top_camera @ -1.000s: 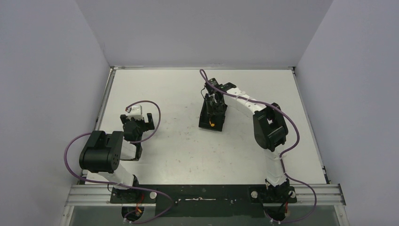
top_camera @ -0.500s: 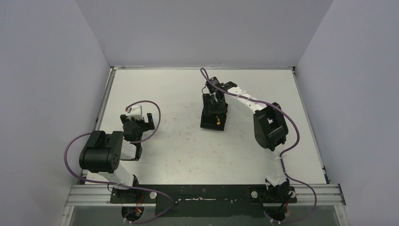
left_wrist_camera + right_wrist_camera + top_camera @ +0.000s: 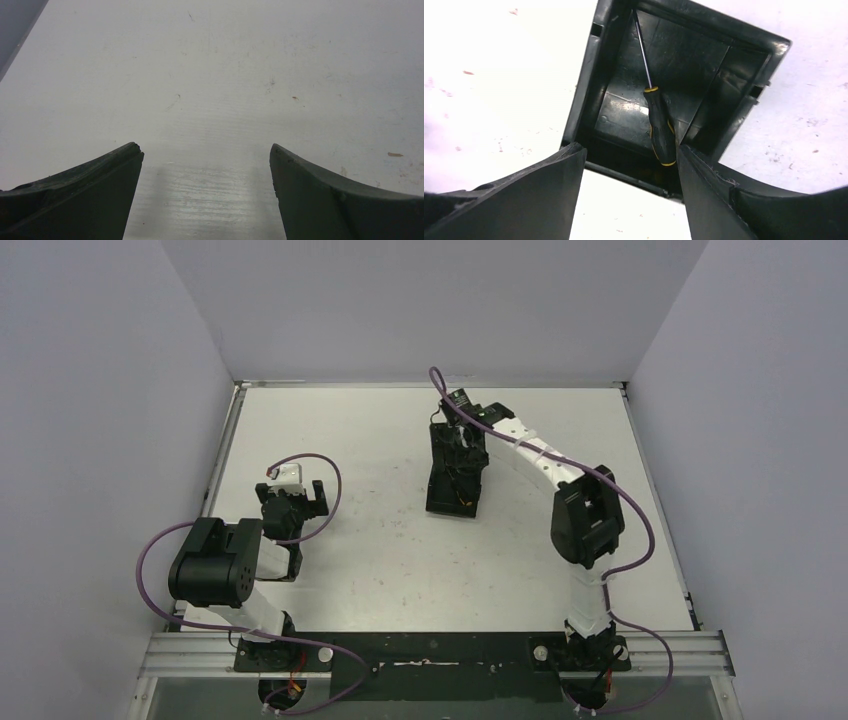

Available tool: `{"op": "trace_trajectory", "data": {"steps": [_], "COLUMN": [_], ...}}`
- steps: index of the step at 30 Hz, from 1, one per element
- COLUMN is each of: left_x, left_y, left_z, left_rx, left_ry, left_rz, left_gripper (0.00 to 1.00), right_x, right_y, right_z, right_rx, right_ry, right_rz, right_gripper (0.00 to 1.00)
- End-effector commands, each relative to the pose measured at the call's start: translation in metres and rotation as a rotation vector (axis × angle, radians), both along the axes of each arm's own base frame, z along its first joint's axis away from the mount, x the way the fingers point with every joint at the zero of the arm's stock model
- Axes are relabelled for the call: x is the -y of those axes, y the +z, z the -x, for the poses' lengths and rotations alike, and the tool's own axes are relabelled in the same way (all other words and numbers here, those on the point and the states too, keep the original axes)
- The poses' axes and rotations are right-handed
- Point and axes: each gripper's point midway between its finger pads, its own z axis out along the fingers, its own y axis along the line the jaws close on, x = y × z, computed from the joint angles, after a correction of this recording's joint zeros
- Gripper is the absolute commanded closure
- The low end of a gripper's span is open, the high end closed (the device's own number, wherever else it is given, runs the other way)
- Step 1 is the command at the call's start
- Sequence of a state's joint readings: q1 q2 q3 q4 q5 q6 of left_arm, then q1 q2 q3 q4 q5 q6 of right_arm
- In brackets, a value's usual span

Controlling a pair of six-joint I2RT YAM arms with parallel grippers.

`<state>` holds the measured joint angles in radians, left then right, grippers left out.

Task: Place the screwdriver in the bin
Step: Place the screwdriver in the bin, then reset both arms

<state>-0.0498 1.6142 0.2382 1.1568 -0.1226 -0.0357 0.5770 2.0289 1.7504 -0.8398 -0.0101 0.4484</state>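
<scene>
So the surface is a flat white matte tabletop (image 3: 350, 440) with a thin metal rim (image 3: 430, 386) along its far and side edges. It's pretty scuffed up close: faint scratches, dark specks and a few small reddish flecks (image 3: 468, 73). The only thing sitting right on it is a small black rectangular open-top plastic bin (image 3: 452, 508), a bit past the middle toward 1 o'clock, with its long side running roughly 12 to 6.

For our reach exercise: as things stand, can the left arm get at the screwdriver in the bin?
Probably not cleanly. The right gripper hangs open over the bin, right above the screwdriver, while the left gripper sits open well off to the side.
</scene>
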Motion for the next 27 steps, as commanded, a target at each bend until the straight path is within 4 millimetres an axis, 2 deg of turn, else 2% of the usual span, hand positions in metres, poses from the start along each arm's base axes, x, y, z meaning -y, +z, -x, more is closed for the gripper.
{"op": "trace_trajectory", "data": {"steps": [1,5,9,14,20,27], "left_x": [0.0,0.0,0.0,0.0,0.0,0.0], "left_y": [0.019,0.019,0.02,0.02,0.02,0.02], "left_z": [-0.009,-0.009,-0.009,-0.009,-0.009,-0.009], "left_rx": [0.074,0.074,0.076,0.077,0.076,0.075], "left_ry": [0.001,0.002,0.0,0.001,0.001,0.001], "left_rz": [-0.001,0.0,-0.001,-0.001,-0.001,-0.001], "left_gripper": [0.03,0.03,0.03,0.03,0.03,0.03], "right_x": [0.002,0.013,0.032,0.068,0.114,0.17], "right_y": [0.085,0.112,0.132,0.134,0.124,0.109], "right_z": [-0.01,-0.008,-0.005,-0.002,-0.003,0.012], "right_rx": [0.2,0.276,0.368,0.457,0.6,0.777], "right_ry": [-0.011,-0.013,-0.024,-0.07,-0.139,-0.271], "right_rz": [-0.063,-0.063,-0.044,-0.036,-0.054,0.01], "right_gripper": [0.32,0.25,0.01,0.0,0.0,0.0]}}
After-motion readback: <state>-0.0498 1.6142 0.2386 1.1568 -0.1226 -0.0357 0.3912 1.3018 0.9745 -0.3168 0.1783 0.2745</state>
